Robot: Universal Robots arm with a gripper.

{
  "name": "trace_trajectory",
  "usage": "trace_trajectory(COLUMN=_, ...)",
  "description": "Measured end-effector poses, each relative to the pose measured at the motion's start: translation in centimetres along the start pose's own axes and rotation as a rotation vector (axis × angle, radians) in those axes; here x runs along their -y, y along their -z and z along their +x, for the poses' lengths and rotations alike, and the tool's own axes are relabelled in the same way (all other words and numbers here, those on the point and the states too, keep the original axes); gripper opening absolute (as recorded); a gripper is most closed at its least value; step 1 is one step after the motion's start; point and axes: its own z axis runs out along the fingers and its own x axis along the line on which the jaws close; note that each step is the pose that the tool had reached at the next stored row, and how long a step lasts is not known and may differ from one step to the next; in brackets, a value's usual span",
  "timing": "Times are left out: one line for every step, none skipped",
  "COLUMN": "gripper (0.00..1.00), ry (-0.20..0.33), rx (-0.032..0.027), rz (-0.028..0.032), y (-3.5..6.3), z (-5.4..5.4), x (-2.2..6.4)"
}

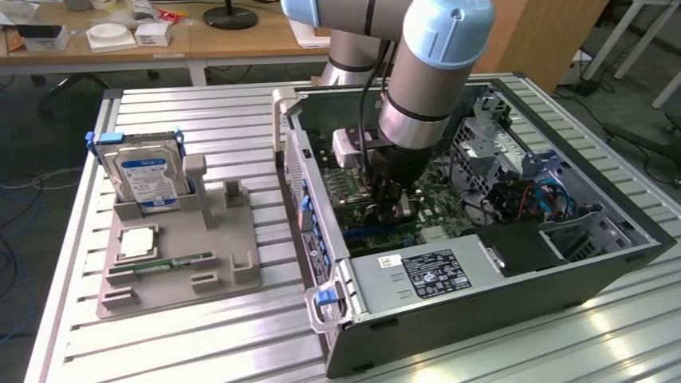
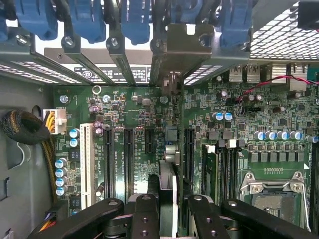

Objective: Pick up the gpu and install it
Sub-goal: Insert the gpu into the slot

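Dark gpu (image 2: 168,199), seen edge-on and mostly hidden, pinched upright in my hand (image 2: 169,209) over the green motherboard (image 2: 144,124) slots.

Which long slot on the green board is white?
The white slot, beside the blue round capacitors. The other long slots next to it are all black.

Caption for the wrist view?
Hand holding the gpu edge-on above the motherboard slots.

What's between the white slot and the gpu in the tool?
Wrist view: empty black slots on the motherboard, between white slot and gpu, clamped edge-on in the tool.
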Motion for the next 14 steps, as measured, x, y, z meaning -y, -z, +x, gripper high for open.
trace_trajectory(gripper=0.27, ry=0.0, rx=-0.0001, rz=0.0, y=0.0, z=0.0, x=-0.01)
trace_trajectory(gripper=0.27, ry=0.0, rx=-0.0001, rz=0.0, y=0.01, z=0.0, x=-0.01)
trace_trajectory(gripper=0.27, ry=0.0, rx=-0.0002, rz=0.0, y=0.0, z=0.0, x=-0.02)
trace_trajectory(gripper=0.27, ry=0.0, rx=-0.0004, rz=-0.0002, y=-0.01, z=0.01, x=-0.03)
trace_trajectory(gripper=0.27, ry=0.0, rx=-0.0003, rz=-0.0001, y=-0.05, z=0.01, x=-0.03)
trace_trajectory(gripper=0.27, ry=0.0, rx=-0.0003, rz=-0.0001, y=-0.14, z=0.01, x=-0.03)
trace_trajectory(gripper=0.27, ry=0.0, rx=-0.0003, rz=-0.0001, y=-0.24, z=0.02, x=-0.03)
trace_trajectory(gripper=0.27, ry=0.0, rx=-0.0005, rz=-0.0001, y=-0.32, z=0.03, x=-0.03)
trace_trajectory(gripper=0.27, ry=0.0, rx=-0.0008, rz=-0.0002, y=-0.4, z=0.03, x=-0.04)
trace_trajectory(gripper=0.27, ry=0.0, rx=-0.0005, rz=-0.0002, y=-0.48, z=0.04, x=-0.04)
trace_trajectory(gripper=0.27, ry=0.0, rx=-0.0005, rz=-0.0002, y=-0.55, z=0.04, x=-0.05)
trace_trajectory(gripper=0.27, ry=0.0, rx=-0.0005, rz=-0.0002, y=-0.55, z=0.04, x=-0.06)
trace_trajectory(gripper=0.27, ry=0.0, rx=-0.0004, rz=-0.0002, y=-0.56, z=0.04, x=-0.06)
trace_trajectory(gripper=0.27, ry=0.0, rx=-0.0003, rz=-0.0001, y=-0.57, z=0.04, x=-0.06)
